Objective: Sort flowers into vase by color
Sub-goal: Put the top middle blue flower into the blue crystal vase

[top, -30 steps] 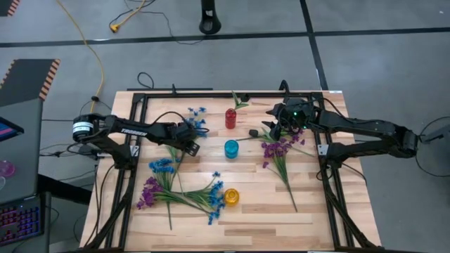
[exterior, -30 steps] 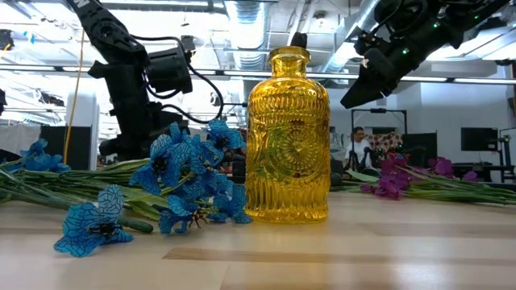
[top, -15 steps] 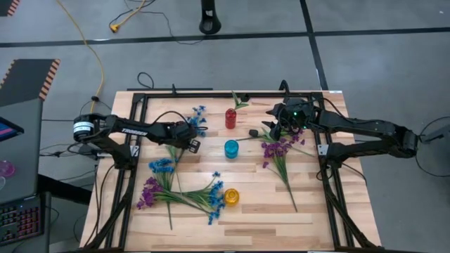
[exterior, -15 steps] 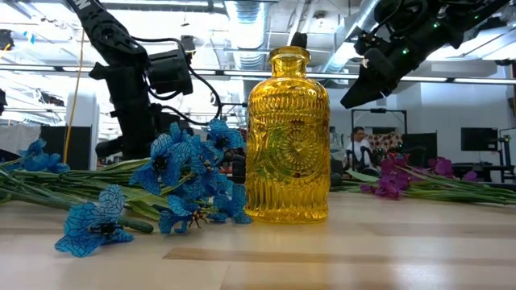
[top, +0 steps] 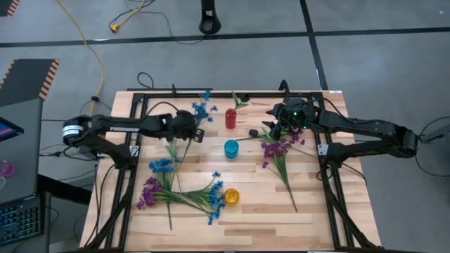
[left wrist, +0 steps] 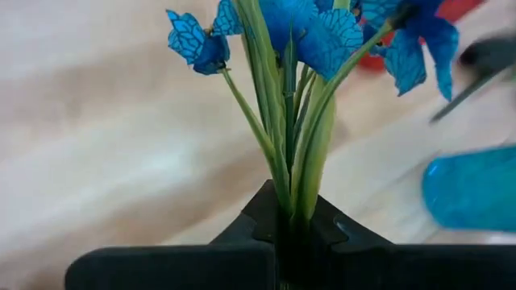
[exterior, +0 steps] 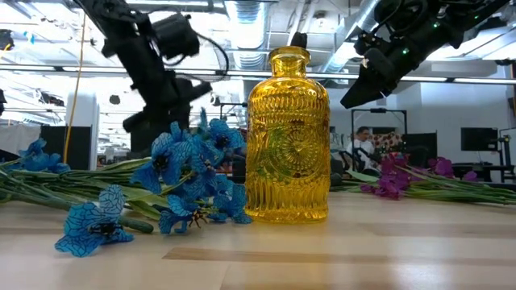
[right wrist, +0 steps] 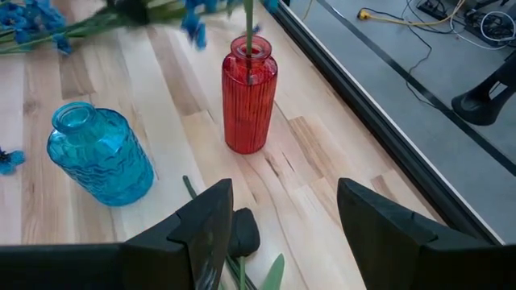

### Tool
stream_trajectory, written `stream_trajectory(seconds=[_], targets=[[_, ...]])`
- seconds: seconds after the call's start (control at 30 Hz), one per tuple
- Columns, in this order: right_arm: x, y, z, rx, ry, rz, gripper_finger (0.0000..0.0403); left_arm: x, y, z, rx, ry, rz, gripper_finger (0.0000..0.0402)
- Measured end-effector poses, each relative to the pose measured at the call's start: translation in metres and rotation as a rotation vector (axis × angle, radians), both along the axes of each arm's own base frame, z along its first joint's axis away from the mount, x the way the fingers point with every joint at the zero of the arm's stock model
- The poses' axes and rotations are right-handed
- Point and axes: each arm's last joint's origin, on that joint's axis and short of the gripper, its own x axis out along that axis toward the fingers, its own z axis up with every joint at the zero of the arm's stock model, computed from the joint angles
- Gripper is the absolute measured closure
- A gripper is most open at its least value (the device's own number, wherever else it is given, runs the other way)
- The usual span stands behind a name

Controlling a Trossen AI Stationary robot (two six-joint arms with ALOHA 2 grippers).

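L gripper (top: 191,128) sits over the table's back-left area, fingers clamped tight on the green stems of a blue sprig (left wrist: 300,48) — its blooms (top: 202,105) stick out toward the back edge, just left of the red vase (top: 230,118). In front of that, toward the front-left, a loose pile of flowers (top: 176,191) lies flat on the table (top: 267,218): blue clusters and purple blooms w/ crossing stems, the blue ends just beside the yellow vase (top: 231,197). Blue vase (top: 231,148) stands mid-table, between the red and the yellow one; the red vase has a thin green stem in its neck (right wrist: 248,32). Right of centre a purple bunch (top: 280,149) lies w/ stems running toward the front edge. R gripper (top: 281,126) hovers over the back-right area above that bunch — jaws spread wide, nothing in them; a dark bud (right wrist: 242,229) lies on the wood under it.
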Motion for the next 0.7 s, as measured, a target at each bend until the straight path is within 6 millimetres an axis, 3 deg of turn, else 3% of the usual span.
stream_trajectory(seconds=[0.3, 0.53, 0.7], targets=[[0.000, 0.000, 0.000, -0.001, 0.000, 0.001, 0.0152, -0.015, -0.002, 0.052, 0.243, -0.308, -0.022, 0.0401], [0.000, 0.000, 0.000, -0.001, -0.001, 0.000, 0.0152, -0.015, -0.016, 0.042, 0.396, -0.649, -0.069, 0.0401], [0.000, 0.000, 0.000, -0.001, -0.001, 0.000, 0.0152, -0.027, -0.029, 0.039, 0.549, -0.902, -0.090, 0.0401]])
